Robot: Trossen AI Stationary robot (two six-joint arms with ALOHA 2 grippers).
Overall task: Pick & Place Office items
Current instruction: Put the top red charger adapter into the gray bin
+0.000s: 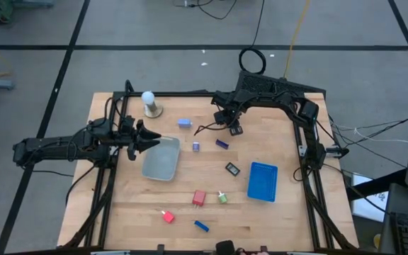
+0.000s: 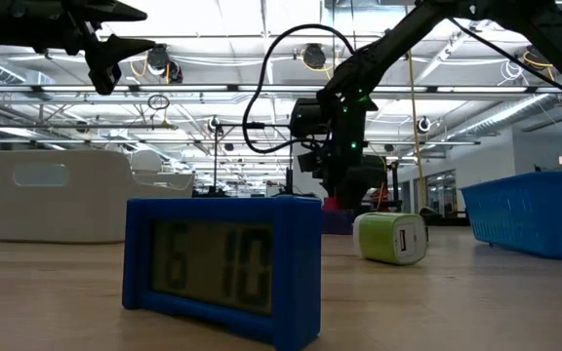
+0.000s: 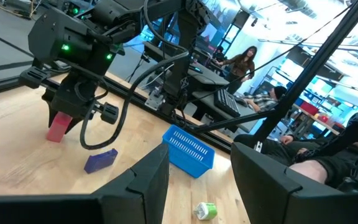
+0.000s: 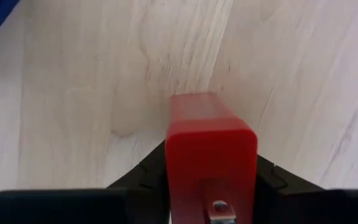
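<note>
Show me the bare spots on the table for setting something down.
Free: the table's corner below the blue tray; the corner below the grey tray, left of the small red item; the strip right of the right gripper. Crowded: the middle, between both trays.

table (image 1: pixel 282 212): wood | grey tray (image 1: pixel 161 159) | blue tray (image 1: pixel 263 181) | office items (image 1: pixel 199 197)

Your right gripper (image 4: pixel 211 186) points down at the table with its fingers clamped, while your left gripper (image 1: pixel 151 139) hangs raised, fingers spread.
</note>
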